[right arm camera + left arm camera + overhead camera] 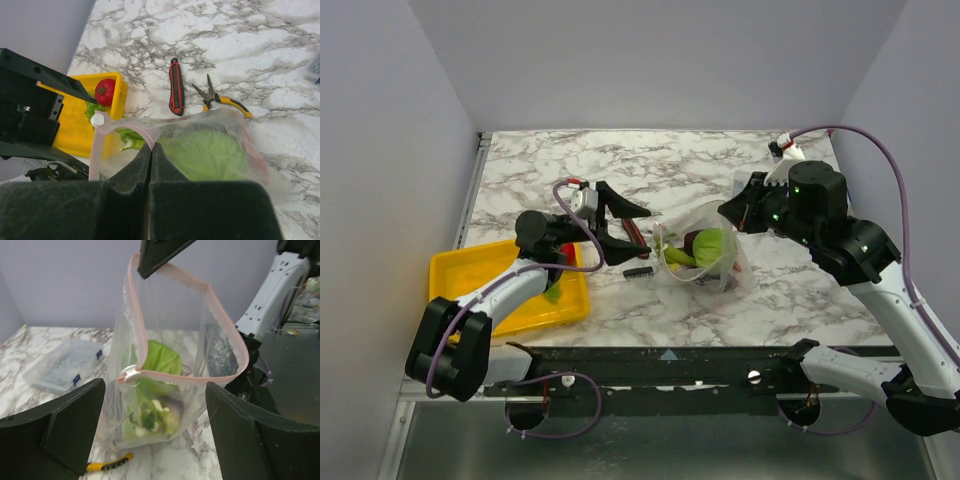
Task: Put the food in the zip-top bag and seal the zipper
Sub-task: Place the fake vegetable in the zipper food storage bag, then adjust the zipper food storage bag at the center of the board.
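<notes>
The clear zip-top bag (712,255) stands on the marble, mouth open, with green and purple food (155,412) inside. Its pinkish zipper (220,315) rings the mouth, with a white slider (129,374) at one corner. My right gripper (151,146) is shut on the zipper strip and holds the rim up; it also shows in the top view (732,215). My left gripper (633,230) is open and empty, its fingers (70,415) on either side of the bag's corner with the white slider, not touching it. A red tomato (105,91) and green food lie in the yellow tray (470,275).
A red utility knife (175,86) and yellow-handled pliers (222,98) lie on the marble next to the bag. A clear plastic box (65,365) sits at the far side of the table. Grey walls close the table on three sides.
</notes>
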Motion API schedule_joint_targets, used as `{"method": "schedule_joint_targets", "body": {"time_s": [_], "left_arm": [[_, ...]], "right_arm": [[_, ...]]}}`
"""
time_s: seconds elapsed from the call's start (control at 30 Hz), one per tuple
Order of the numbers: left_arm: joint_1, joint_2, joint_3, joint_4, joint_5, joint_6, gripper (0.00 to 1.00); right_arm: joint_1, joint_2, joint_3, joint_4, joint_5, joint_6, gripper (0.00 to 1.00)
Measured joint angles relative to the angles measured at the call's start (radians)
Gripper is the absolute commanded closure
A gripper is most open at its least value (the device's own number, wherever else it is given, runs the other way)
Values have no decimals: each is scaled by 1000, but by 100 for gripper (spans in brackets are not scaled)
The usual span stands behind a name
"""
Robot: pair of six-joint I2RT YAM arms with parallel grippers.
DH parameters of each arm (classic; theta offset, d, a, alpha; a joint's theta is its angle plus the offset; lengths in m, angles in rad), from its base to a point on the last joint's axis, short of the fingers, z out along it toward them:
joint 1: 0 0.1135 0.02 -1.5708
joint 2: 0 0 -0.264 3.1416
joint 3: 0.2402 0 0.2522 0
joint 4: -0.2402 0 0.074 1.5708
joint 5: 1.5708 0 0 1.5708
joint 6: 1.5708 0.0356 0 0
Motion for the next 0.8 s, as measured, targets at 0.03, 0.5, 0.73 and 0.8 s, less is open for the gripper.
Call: {"method": "schedule_joint_targets", "body": {"time_s": [0.03, 0.5, 0.73, 0.8], "left_arm": [[0, 23, 13, 57, 18, -45, 14], [-58, 214, 59, 227, 38, -113, 22], [-87, 112, 9, 9, -80, 99, 65], [-89, 84, 1, -37, -103, 134, 78]], "right_arm": [[0, 0, 1, -1, 0, 0, 99], [0, 23, 18, -4, 0, -2, 99], [0, 29, 18, -4, 0, -10, 99], [0, 27, 18, -4, 2, -11, 99]]}}
